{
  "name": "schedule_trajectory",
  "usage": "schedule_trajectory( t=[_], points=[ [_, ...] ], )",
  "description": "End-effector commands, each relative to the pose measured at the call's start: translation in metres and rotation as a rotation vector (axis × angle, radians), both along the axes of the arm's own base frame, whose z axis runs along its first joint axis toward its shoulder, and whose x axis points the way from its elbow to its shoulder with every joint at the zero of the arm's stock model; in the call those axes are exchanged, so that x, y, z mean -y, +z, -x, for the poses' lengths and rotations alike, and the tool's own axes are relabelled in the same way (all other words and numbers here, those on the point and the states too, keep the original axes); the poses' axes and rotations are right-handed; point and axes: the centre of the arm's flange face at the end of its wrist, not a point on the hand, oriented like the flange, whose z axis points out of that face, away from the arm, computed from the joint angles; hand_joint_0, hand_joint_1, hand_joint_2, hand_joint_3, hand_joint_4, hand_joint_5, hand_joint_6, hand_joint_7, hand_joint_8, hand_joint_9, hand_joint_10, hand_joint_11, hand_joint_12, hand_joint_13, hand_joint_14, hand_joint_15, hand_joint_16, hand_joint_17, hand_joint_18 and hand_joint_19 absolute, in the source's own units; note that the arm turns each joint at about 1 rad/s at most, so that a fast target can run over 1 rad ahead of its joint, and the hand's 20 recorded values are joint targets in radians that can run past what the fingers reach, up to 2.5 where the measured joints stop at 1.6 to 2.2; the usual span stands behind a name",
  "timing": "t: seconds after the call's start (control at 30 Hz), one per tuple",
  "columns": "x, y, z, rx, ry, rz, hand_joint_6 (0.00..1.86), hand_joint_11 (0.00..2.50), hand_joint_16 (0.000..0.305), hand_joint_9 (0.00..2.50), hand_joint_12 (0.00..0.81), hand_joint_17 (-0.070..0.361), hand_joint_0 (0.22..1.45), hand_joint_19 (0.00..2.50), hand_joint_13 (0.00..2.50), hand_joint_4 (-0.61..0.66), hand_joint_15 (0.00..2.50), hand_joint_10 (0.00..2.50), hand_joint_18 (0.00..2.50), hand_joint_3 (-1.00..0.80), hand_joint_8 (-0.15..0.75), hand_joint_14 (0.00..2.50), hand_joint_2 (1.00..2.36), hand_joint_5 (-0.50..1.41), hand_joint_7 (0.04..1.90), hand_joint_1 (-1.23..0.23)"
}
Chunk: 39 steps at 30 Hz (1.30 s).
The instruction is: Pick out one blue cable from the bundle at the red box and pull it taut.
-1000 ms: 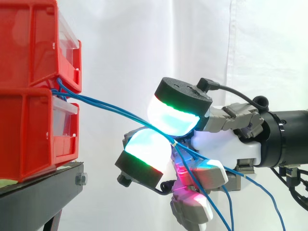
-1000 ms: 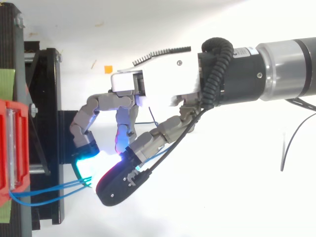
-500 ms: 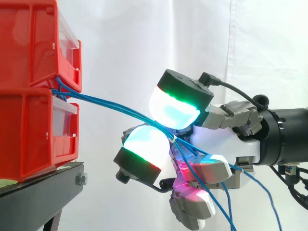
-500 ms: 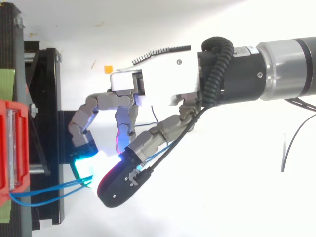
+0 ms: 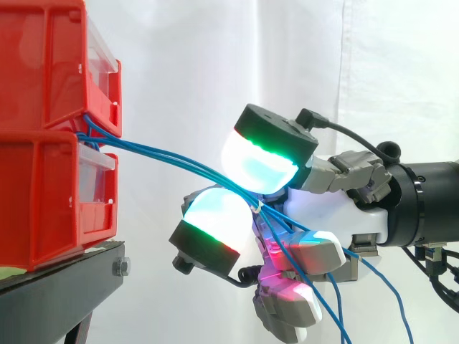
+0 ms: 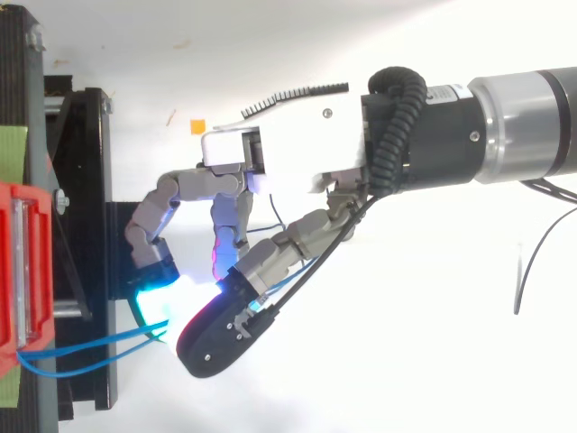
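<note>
side view: two red bins [image 5: 50,136] sit stacked on the black stand [image 5: 64,276], their fronts close to the stand's right edge. the blue cables [image 5: 165,156] leave the seam between the upper and lower bin at the front. they run down and to the right in a close bundle, well clear of the stand, straight to my hand [image 5: 344,215]. my fingers are curled, and the bundle passes into the narrow gap between two of my glowing pads [image 5: 262,165], one above the strands and one below. i am pinching the cables there, more than one strand as far as i can tell. the stretch from bins to pads is nearly straight, with a slight bow. past the pinch the strands cross my palm and hang loose to the view's bottom edge. a white curtain [image 5: 215,57] hangs behind.

top view: my hand [image 6: 288,153] reaches left toward the stand [image 6: 90,180], with a red bin [image 6: 18,271] at the stand's left side. the cables [image 6: 108,341] come off the bin's lower corner and cross the stand's lower end. they end where my cyan-lit fingertip [image 6: 158,293] meets a black-backed pad, my fingers curled shut on them.
</note>
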Motion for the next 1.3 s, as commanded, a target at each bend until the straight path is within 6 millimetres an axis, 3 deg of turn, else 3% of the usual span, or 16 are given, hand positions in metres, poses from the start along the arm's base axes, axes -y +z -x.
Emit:
schedule_trajectory(
  t=[0.0,0.13,0.37,0.53,0.67,1.1,1.27],
  points=[
    [-0.0008,-0.0008,0.0003,-0.002,0.001,0.000,0.85,0.81,0.051,1.50,0.430,0.115,0.62,0.81,1.30,0.06,0.67,0.03,1.02,-0.31,0.349,0.02,1.01,-0.10,0.97,-0.63],
    [-0.0021,-0.0007,0.0000,-0.001,0.003,0.000,0.85,0.82,0.054,1.50,0.445,0.122,0.61,0.79,1.31,0.06,0.67,0.03,1.05,-0.18,0.370,0.02,1.02,-0.10,1.04,-0.65],
    [-0.0034,-0.0012,0.0001,-0.001,0.006,0.000,0.87,0.82,0.055,1.47,0.448,0.125,0.61,0.79,1.31,0.10,0.66,0.03,1.06,-0.18,0.366,0.02,1.02,-0.11,1.01,-0.68],
    [-0.0033,-0.0019,-0.0007,0.004,0.004,0.000,0.86,0.82,0.053,1.50,0.432,0.118,0.59,0.81,1.30,0.09,0.68,0.03,1.03,-0.42,0.355,0.02,1.01,-0.11,0.95,-0.62],
    [-0.0033,-0.0029,-0.0001,-0.001,0.004,0.000,0.86,0.82,0.053,1.50,0.438,0.118,0.59,0.81,1.30,0.09,0.67,0.03,1.03,-0.44,0.354,0.02,1.01,-0.11,0.95,-0.61],
    [-0.0034,-0.0028,0.0004,0.001,0.006,0.000,0.90,0.81,0.057,1.40,0.450,0.127,0.64,0.76,1.27,0.11,0.66,0.03,1.04,-0.03,0.377,0.02,1.02,-0.11,1.08,-0.82],
    [-0.0034,-0.0028,0.0004,0.001,0.006,0.000,0.92,0.81,0.054,1.35,0.438,0.121,0.67,0.78,1.24,0.05,0.67,0.03,1.01,-0.07,0.367,0.02,1.02,-0.12,1.07,-0.86]
  ],
)
